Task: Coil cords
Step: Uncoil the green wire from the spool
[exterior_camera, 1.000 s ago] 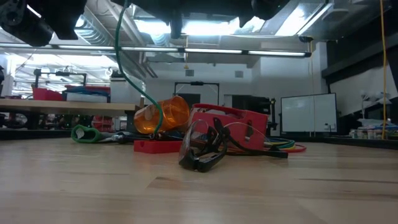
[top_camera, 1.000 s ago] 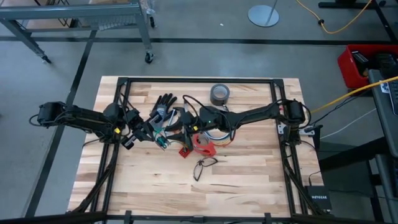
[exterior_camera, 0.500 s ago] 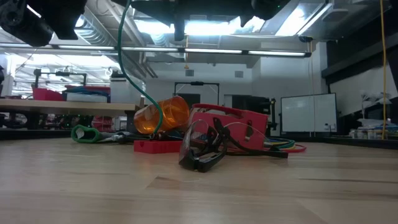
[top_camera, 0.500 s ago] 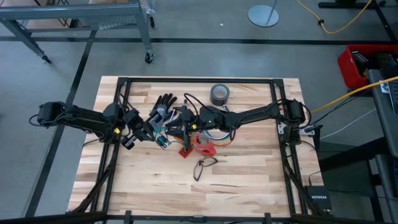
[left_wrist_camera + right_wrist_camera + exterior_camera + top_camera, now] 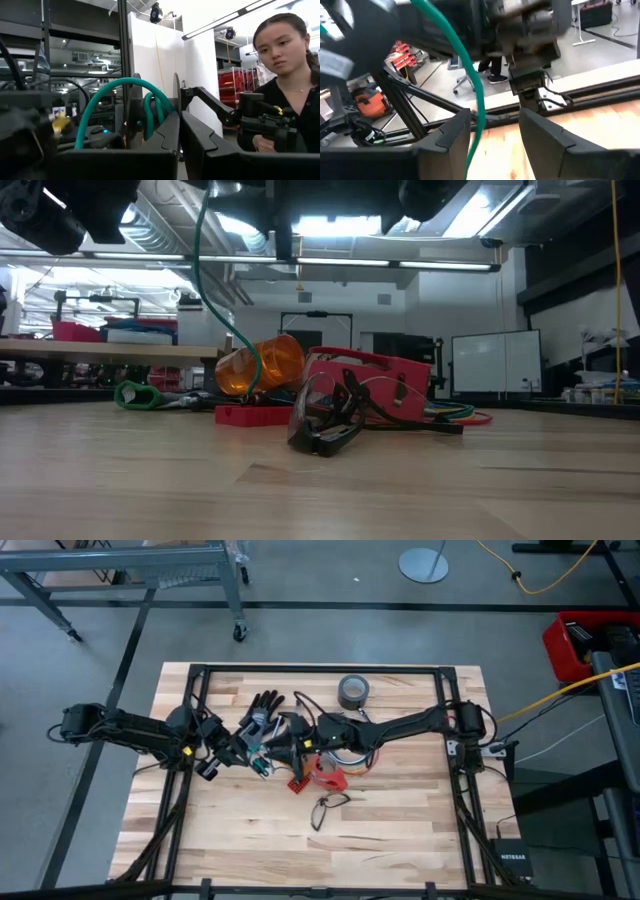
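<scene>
High view: left gripper [image 5: 243,743] fingers clamped together on the green cord [image 5: 259,764], mid-surface. Right gripper [image 5: 297,737] fingers apart, cord running between them. Judgement: keep the left grip fixed and guide even, slack-free loops.

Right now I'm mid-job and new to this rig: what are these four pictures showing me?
Two robot arms work at a wooden table. One picture looks straight down, one looks level across the tabletop, and one comes from each wrist. On the table lie a glove, a tape roll, a red block and glasses. The left end effector is shut, seemingly on the green cord, which is lifted off the table. That cord runs through the open gap of the right end effector. A person stands beyond the table.
</scene>
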